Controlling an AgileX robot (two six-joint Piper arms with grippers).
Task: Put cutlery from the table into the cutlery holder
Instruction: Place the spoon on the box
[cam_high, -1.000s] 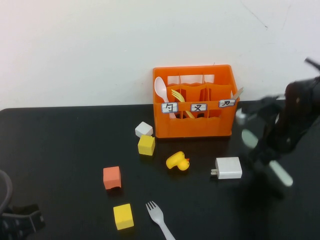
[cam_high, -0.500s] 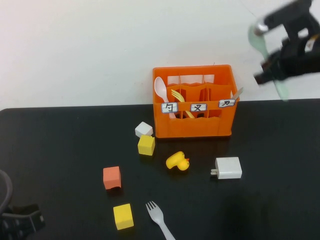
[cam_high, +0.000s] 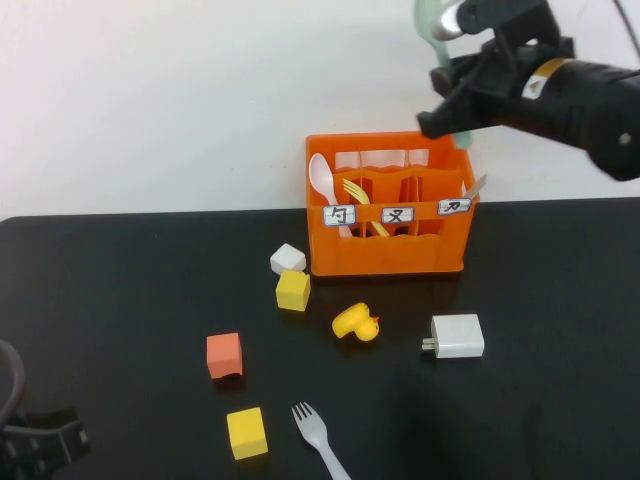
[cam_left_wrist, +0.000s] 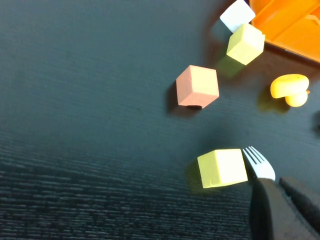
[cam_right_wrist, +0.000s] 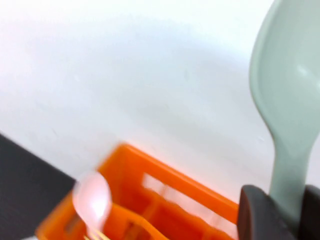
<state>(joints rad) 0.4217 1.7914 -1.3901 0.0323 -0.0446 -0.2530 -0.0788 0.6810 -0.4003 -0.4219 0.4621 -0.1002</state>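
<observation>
Black table (cam_high: 120, 290); orange cutlery holder (cam_high: 388, 255) bears three labels (cam_high: 397, 215).

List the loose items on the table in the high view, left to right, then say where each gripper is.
Orange cube → lower yellow cube → grey fork → duck → white charger. Left gripper is shut, raised well left of the fork; right gripper holds the mint spoon above the crate.

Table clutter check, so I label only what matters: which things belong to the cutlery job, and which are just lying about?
Job: mint-green spoon in right gripper above orange cutlery holder; grey fork on table.
Lying about: cubes, yellow duck, white charger; left gripper parked well left of fork.
</observation>
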